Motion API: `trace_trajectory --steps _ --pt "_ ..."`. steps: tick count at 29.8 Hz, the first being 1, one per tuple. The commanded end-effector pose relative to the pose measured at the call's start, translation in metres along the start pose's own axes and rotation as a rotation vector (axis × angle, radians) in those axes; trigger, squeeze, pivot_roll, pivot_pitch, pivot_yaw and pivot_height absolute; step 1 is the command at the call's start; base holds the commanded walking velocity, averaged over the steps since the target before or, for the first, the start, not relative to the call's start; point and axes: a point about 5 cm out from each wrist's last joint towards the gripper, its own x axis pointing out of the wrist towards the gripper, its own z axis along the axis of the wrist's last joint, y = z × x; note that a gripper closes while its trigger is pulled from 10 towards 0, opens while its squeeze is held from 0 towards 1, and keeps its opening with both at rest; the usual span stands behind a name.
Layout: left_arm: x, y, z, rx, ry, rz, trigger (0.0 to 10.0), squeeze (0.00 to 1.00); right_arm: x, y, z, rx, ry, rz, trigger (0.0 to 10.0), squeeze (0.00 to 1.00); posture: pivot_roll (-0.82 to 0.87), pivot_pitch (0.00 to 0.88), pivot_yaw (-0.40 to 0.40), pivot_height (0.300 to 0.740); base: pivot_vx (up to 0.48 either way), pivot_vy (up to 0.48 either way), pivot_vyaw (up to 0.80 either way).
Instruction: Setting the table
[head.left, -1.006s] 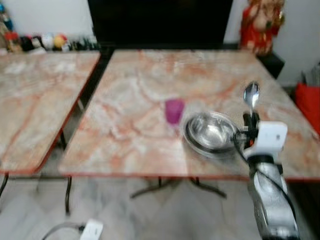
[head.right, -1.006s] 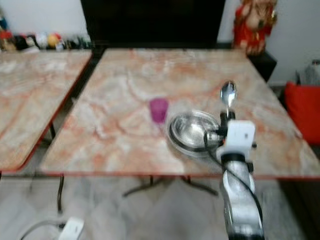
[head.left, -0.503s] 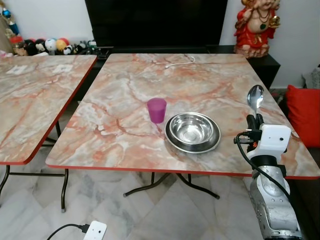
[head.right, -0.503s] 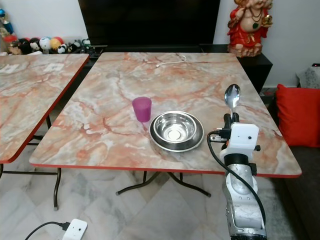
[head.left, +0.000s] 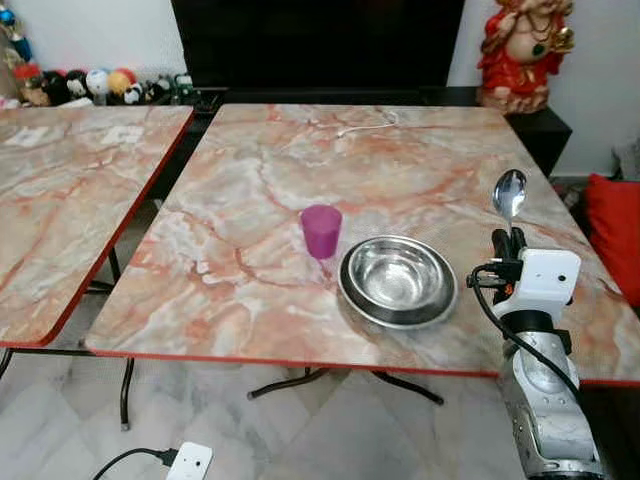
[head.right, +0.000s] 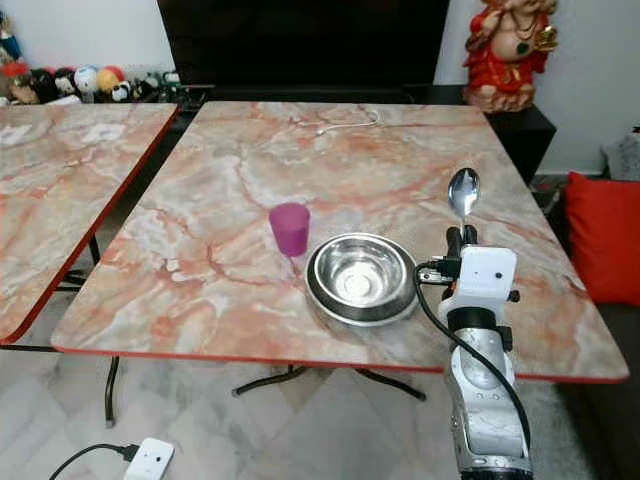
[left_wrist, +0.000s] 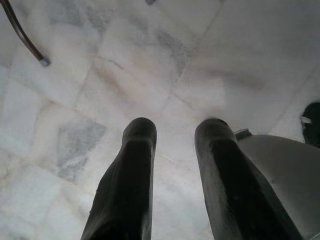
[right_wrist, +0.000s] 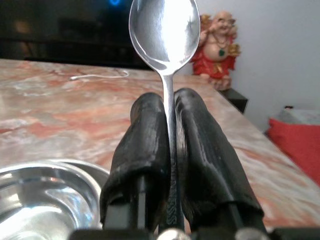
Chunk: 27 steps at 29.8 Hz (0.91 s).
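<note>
Right gripper moved slightly; its jaws clamp upright spoon (right_wrist: 165, 30).

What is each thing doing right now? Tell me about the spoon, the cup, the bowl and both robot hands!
spoon: upright, clamped between the right gripper's fingers
right gripper: shut on the spoon, beside the bowl
purple cup: standing upright on the table
steel bowl: upright, empty, on a plate
left gripper: fingers apart, holding nothing, above the floor

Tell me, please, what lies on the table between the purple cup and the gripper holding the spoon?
The steel bowl, sitting between purple cup and right gripper, as the left eye view shows.
</note>
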Motion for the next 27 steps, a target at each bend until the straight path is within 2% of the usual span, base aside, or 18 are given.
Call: trace_trajectory --steps 1,10,13,15,16,17,20,23,25,27 --pt "0.000 -0.003 -0.001 -0.001 0.009 -0.008 10.0 0.00 0.000 -0.005 0.003 -0.002 -0.010 -0.015 10.0 0.00 0.00 0.000 0.016 0.740 0.000 0.000 0.00" --pt "0.000 -0.003 -0.001 -0.003 0.006 -0.008 10.0 0.00 0.004 -0.009 0.005 0.005 -0.013 -0.034 10.0 0.00 -0.01 0.003 0.017 0.740 0.000 0.000 0.00" --pt "0.001 -0.004 0.000 -0.002 0.006 -0.010 10.0 0.00 0.011 -0.015 0.002 0.005 0.035 -0.049 10.0 0.00 -0.01 0.005 0.021 0.740 0.000 0.000 0.00" --pt "0.001 -0.004 0.000 -0.001 0.006 -0.011 10.0 0.00 0.015 -0.017 -0.001 -0.020 0.075 -0.045 10.0 0.00 -0.01 0.007 0.026 0.740 0.000 0.000 0.00" --pt "0.001 -0.004 0.001 0.001 0.005 -0.012 10.0 0.00 0.020 -0.022 -0.009 -0.074 0.142 -0.054 10.0 0.00 -0.02 0.007 0.028 0.740 0.000 0.000 0.00" --pt "0.001 -0.004 0.001 0.002 0.005 -0.013 10.0 0.00 0.024 -0.027 -0.014 -0.089 0.189 -0.057 10.0 0.00 -0.02 0.006 0.030 0.740 0.000 0.000 0.00" --pt "0.002 -0.004 0.004 0.005 0.001 -0.016 10.0 0.00 0.033 -0.033 -0.025 -0.045 0.301 -0.057 10.0 0.00 -0.02 0.006 0.030 0.740 0.000 0.000 0.00" --pt "0.002 -0.004 0.006 0.005 -0.002 -0.016 10.0 0.00 0.038 -0.033 -0.030 -0.019 0.348 -0.027 10.0 0.00 -0.02 0.004 0.030 0.740 0.000 0.000 0.00" --pt "0.003 -0.005 0.007 0.003 -0.006 -0.018 10.0 0.00 0.047 -0.031 -0.032 -0.004 0.395 0.033 10.0 0.00 -0.02 0.005 0.029 0.740 0.000 0.000 0.00" --pt "0.003 -0.006 0.008 0.003 -0.008 -0.020 10.0 0.00 0.051 -0.034 -0.037 0.017 0.456 0.025 10.0 0.00 -0.02 0.005 0.027 0.740 0.000 0.000 0.00"
